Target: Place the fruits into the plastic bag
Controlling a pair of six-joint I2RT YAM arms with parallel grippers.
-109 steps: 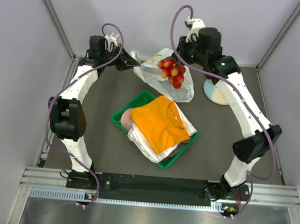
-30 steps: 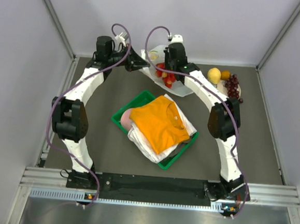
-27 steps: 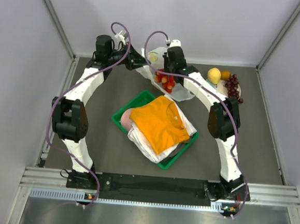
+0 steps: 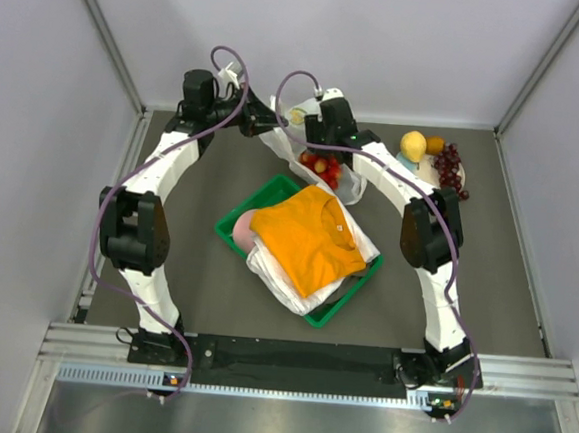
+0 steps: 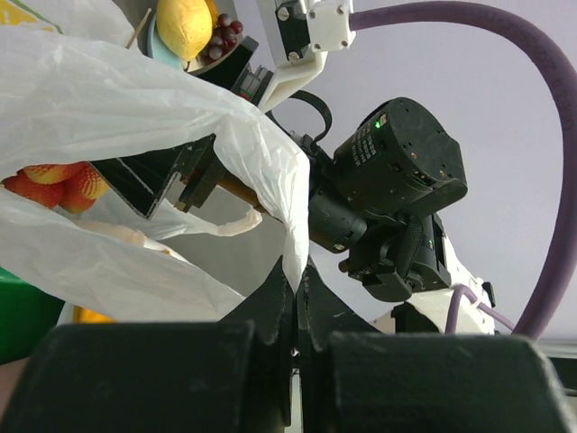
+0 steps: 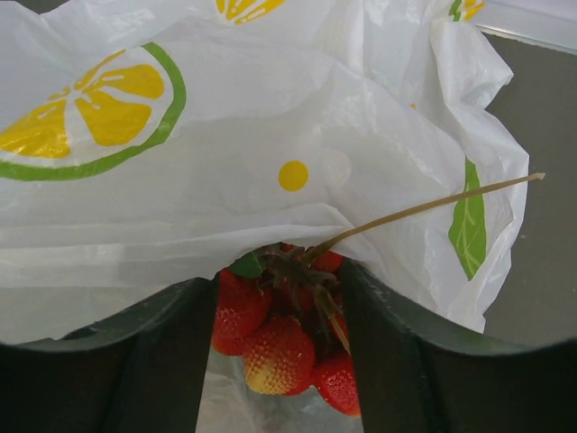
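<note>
At the left rim of the plastic bag, the left gripper has its jaws pinched flat on the thin film, lifting that edge, I judge, to hold the mouth open. In that mouth the right gripper has its jaws part-way apart, letting go of the strawberries just inside the bag so they drop within it. Right of the bag and well apart from it, the pear, orange and grapes are not yet bagged.
</note>
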